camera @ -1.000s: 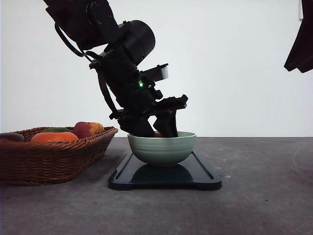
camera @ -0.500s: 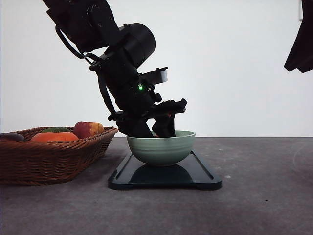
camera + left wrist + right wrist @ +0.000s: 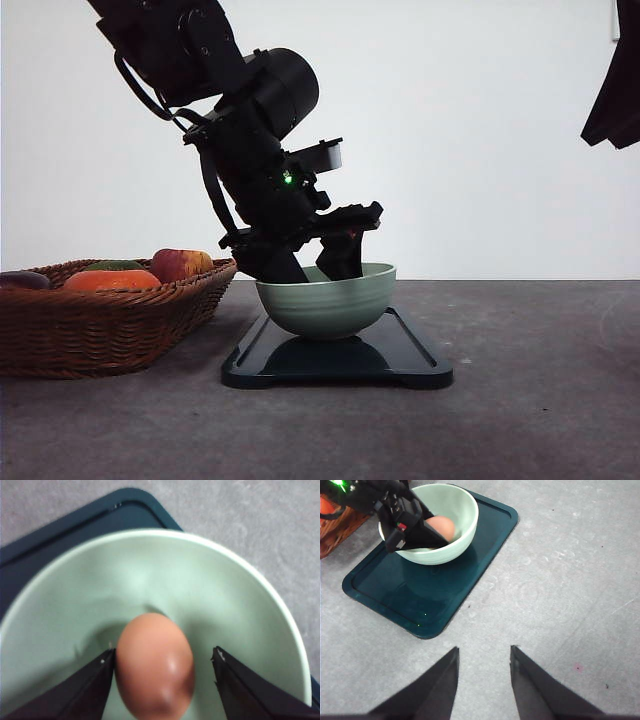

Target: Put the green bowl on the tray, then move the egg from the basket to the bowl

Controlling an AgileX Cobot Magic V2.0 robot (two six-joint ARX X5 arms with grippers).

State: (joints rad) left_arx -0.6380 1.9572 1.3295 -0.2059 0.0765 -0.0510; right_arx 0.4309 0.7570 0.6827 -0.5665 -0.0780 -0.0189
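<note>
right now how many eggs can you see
1: the egg lies in the green bowl between the left gripper fingers. The basket may hide more behind its rim.

- Table: flat, dark grey, mottled surface; faint pale scuffs and curved marks are seen in the right wrist view, along with a small pinkish spot
- Tray: dark blue-black, rectangular with rounded corners, set directly on the table near the middle; low rim and small feet are noted
- Basket: brown wicker, set directly on the table at the left, just beside the tray's left end, a narrow gap being seen between them
</note>
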